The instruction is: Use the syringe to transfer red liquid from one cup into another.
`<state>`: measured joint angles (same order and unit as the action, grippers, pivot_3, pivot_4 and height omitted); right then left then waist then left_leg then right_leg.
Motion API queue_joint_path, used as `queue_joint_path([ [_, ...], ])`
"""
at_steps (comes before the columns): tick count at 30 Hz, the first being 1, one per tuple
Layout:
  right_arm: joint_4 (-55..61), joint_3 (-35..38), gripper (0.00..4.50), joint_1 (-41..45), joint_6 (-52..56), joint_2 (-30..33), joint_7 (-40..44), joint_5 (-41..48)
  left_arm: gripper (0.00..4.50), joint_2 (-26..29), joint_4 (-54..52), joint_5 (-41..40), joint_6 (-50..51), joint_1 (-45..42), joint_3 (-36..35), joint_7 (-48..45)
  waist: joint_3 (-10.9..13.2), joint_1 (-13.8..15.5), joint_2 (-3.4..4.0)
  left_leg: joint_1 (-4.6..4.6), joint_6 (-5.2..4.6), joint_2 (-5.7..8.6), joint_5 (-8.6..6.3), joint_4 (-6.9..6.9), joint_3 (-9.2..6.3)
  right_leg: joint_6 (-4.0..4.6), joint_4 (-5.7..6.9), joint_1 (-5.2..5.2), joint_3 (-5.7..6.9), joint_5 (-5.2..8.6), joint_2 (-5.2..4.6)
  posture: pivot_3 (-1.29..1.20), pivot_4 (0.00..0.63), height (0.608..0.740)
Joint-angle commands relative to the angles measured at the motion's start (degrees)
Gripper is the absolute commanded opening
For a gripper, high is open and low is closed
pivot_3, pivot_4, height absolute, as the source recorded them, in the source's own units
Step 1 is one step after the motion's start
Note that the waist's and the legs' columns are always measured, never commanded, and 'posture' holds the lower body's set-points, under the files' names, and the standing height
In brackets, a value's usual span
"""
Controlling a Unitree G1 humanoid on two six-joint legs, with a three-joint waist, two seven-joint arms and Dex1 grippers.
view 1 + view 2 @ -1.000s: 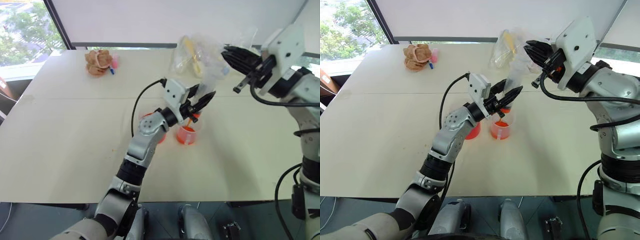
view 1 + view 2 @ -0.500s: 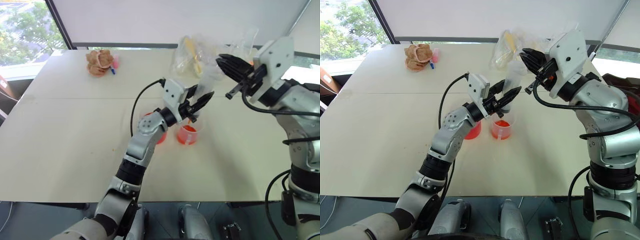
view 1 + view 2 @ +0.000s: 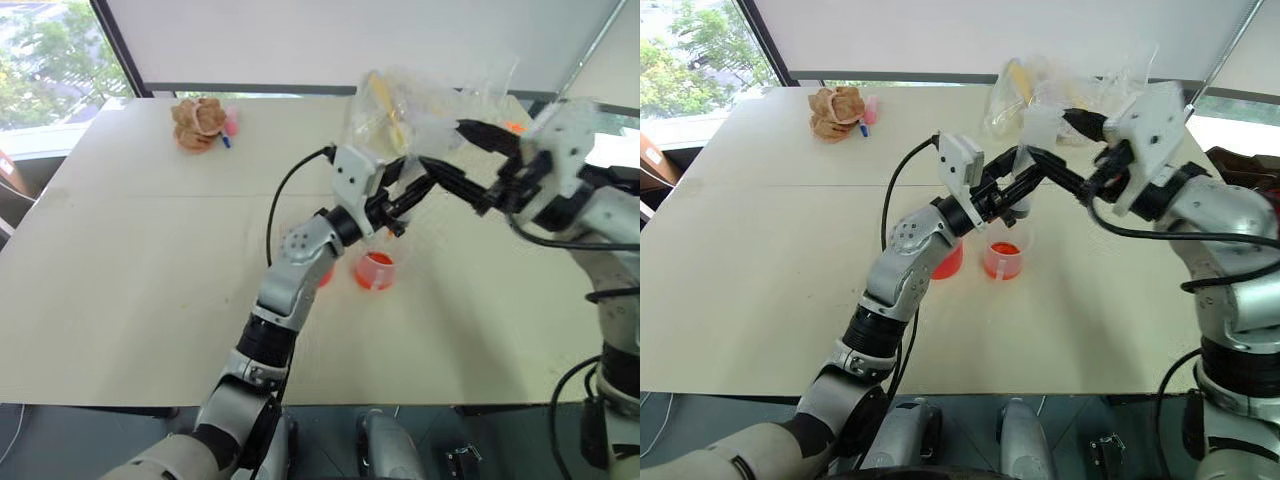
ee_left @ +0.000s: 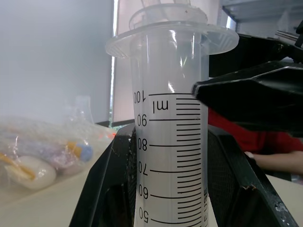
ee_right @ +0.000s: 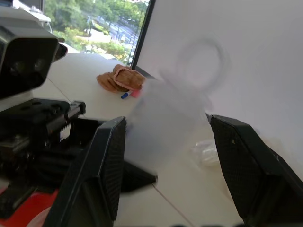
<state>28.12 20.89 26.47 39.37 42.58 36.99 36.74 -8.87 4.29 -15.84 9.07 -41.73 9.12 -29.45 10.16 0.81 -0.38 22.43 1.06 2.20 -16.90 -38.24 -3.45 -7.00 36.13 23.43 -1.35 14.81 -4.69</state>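
With our left fingers (image 4: pixel 118 189) clamped on the syringe (image 4: pixel 170 142) barrel above the smaller cup (image 3: pixel 1002 255), our right fingers (image 5: pixel 113 161) stand open around its plunger ring. The plastic looks light, stiff and slippery, so we judge the ring the best hold.

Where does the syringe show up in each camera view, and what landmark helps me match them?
Left eye view: syringe upper centre, in the left gripper.
Right eye view: upper centre, above the small cup.
Left wrist view: upright barrel in the middle.
Right wrist view: blurred, centre.
Shared landmark: the clear plastic bag far across the table.
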Motion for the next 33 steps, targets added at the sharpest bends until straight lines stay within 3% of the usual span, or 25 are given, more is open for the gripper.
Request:
queue_joint_path([
  [1,1.9,8.6,2.96,-1.4,5.5,-1.8,-2.1,14.4,1.4,-2.4,-4.6,-5.9,3.1,-5.0,-5.0,4.5,0.0,-0.1,-0.01,0.0,0.0,-0.01,0.0,0.0,0.01,0.0,0.01,0.0,-0.01,0.0,0.0,0.0,0.15,0.74],
  [8,0.6,12.5,2.96,-5.5,5.1,-3.2,-6.7,18.5,1.4,3.0,-9.0,-16.6,14.3,-14.6,-15.8,12.7,0.0,-0.1,-0.01,-0.04,0.0,0.03,0.0,-0.01,0.03,0.0,0.07,-0.02,-0.03,0.0,0.03,0.0,0.15,0.74],
  [12,0.9,10.6,2.96,-7.1,6.9,1.6,-3.1,20.2,1.4,17.4,-6.7,-22.5,36.4,-20.6,-22.2,17.8,0.0,-0.6,0.01,-0.06,0.0,0.08,0.0,-0.01,0.05,-0.01,0.12,0.02,-0.04,0.0,0.08,0.0,0.15,0.74],
  [15,0.7,9.0,2.96,-6.1,8.6,5.7,1.4,23.4,1.4,27.2,-4.8,-23.7,50.1,-22.3,-23.1,18.8,0.0,-1.5,0.01,-0.1,0.0,0.08,0.01,0.0,0.01,-0.02,0.2,0.03,-0.03,0.01,0.12,0.0,0.15,0.74],
  [20,2.6,5.6,2.96,-3.1,11.9,10.2,7.7,32.2,1.4,36.5,-1.3,-21.8,74.2,-23.9,-22.9,22.4,0.0,-1.5,-0.04,-0.09,0.0,0.07,0.01,-0.01,-0.02,-0.02,0.17,0.02,-0.02,0.01,0.12,0.0,0.15,0.74],
  [22,3.6,3.0,2.96,-1.5,12.4,10.4,8.7,34.5,1.4,37.7,0.0,-21.4,81.6,-22.5,-22.8,24.1,0.0,-1.5,-0.04,-0.08,0.01,0.05,0.01,-0.01,-0.04,-0.03,0.19,0.02,0.0,0.01,0.07,0.0,0.15,0.74],
  [26,4.1,-0.4,2.96,-1.0,11.7,9.7,9.2,33.5,1.4,37.8,0.0,-22.6,83.4,-15.1,-23.2,27.6,0.0,-1.5,-0.04,-0.08,0.06,-0.01,0.03,0.0,-0.07,-0.03,0.18,0.03,-0.01,0.01,0.03,0.0,0.15,0.74],
  [33,4.0,-3.0,2.96,-3.4,10.0,8.3,9.0,30.8,1.4,31.6,-3.0,-24.7,83.4,-4.7,-27.4,35.4,0.1,-0.6,-0.15,0.03,0.42,0.0,0.22,0.0,-0.06,-0.02,0.18,0.16,-0.05,0.01,-0.07,0.0,0.15,0.74],
])
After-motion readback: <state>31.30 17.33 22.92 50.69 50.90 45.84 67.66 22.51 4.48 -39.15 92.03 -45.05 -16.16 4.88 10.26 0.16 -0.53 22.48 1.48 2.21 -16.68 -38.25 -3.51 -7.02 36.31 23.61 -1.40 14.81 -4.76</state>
